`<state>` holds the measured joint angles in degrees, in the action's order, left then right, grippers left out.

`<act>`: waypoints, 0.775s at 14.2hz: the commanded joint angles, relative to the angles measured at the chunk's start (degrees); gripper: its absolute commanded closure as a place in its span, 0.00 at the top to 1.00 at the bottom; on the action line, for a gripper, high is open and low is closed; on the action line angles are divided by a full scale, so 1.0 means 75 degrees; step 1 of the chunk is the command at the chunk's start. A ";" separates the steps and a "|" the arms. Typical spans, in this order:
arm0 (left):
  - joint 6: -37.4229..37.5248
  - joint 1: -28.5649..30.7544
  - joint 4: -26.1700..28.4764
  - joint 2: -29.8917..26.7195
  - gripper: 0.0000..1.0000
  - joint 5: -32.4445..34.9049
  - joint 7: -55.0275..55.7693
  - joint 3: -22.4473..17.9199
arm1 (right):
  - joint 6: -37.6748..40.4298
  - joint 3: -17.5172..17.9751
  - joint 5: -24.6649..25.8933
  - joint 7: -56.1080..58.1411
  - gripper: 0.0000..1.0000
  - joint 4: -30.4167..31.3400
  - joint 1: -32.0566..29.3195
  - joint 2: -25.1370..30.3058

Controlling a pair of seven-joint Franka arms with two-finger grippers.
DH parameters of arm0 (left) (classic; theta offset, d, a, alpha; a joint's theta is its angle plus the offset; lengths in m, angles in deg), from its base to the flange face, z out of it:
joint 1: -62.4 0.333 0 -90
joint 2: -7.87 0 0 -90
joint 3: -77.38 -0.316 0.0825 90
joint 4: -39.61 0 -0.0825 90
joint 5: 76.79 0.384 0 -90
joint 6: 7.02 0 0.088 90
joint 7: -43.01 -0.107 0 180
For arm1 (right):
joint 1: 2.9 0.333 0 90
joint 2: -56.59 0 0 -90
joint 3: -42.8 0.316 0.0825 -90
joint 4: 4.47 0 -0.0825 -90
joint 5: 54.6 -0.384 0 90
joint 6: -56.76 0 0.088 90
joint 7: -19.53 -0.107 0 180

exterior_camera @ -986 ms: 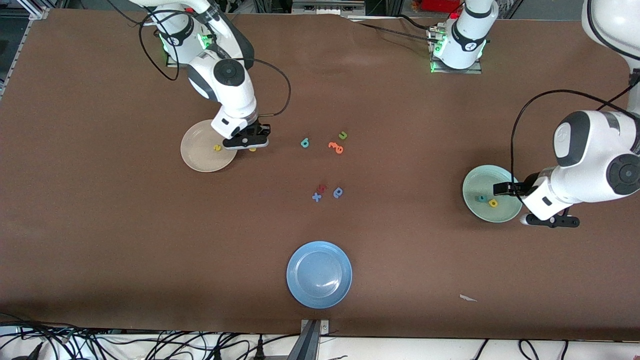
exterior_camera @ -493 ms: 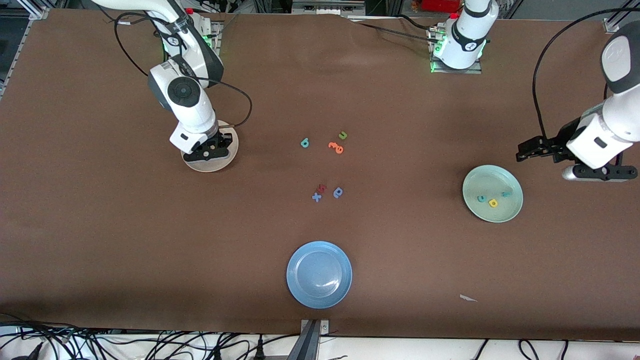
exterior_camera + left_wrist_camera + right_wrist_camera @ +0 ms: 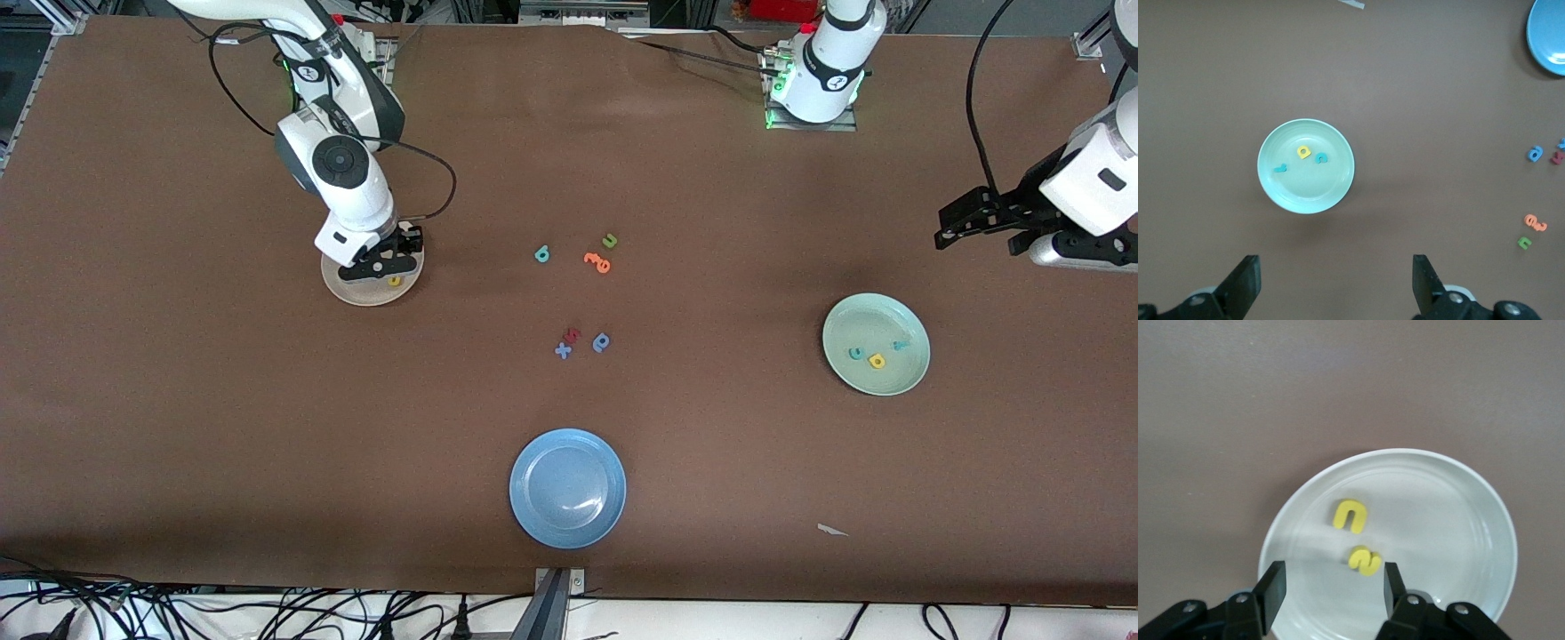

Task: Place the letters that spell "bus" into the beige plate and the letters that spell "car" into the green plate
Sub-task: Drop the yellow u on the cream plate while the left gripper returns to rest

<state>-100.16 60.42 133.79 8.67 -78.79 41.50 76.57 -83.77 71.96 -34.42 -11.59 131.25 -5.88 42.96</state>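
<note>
Three plates sit on the brown surface (image 3: 178,400) as I watch from my console. Nearest the front camera is the blue plate (image 3: 567,488), with nothing in it. A small white scrap (image 3: 832,530) lies toward the left arm's end, about as near.

Farther back, toward the left arm's end, I see the green plate (image 3: 876,344). It holds the teal "c" (image 3: 856,353), the yellow "a" (image 3: 877,361) and the thin teal "r" (image 3: 901,345), all three close together.

Near the middle of the surface lies a small cluster: a blue "x" (image 3: 563,350), a dark red letter (image 3: 573,335) touching it or just beside it, and a blue rounded letter (image 3: 601,342).

Farther still I find the beige plate (image 3: 352,289) toward the right arm's end. The yellow "u" (image 3: 1350,516) and the yellow "s" (image 3: 1365,561) lie in it, just apart. The right tool (image 3: 1330,587) hangs low over this plate, its fingers parted with nothing between them.

About level with that plate, in the middle, the teal "b" (image 3: 542,254) lies on the bare surface, outside any plate. Near it are the orange letter (image 3: 598,262) and the green "u" (image 3: 609,240).

The left tool (image 3: 1337,288) is up in the air above the bare surface by the green plate, fingers spread wide and empty.
</note>
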 commanded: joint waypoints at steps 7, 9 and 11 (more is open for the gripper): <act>0.0617 -0.0100 -0.0346 0.0140 1.00 0.0268 -0.0150 -0.0103 | -0.1126 0.0390 -0.0006 -0.4039 0.67 -0.0902 0.2083 -0.1274; 0.0723 -0.0100 -0.0417 0.0152 1.00 0.0256 -0.0138 -0.0103 | -0.1115 0.0320 0.0017 -0.4636 0.67 -0.1348 0.2389 -0.1638; 0.0770 -0.0100 -0.0417 0.0175 1.00 0.0268 -0.0150 -0.0115 | -0.1091 0.0098 0.0122 -0.5153 0.67 -0.1840 0.2821 -0.2047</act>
<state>-96.17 59.86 132.42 9.21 -77.80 41.48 75.93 -92.19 74.60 -34.49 -46.73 122.35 12.40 31.83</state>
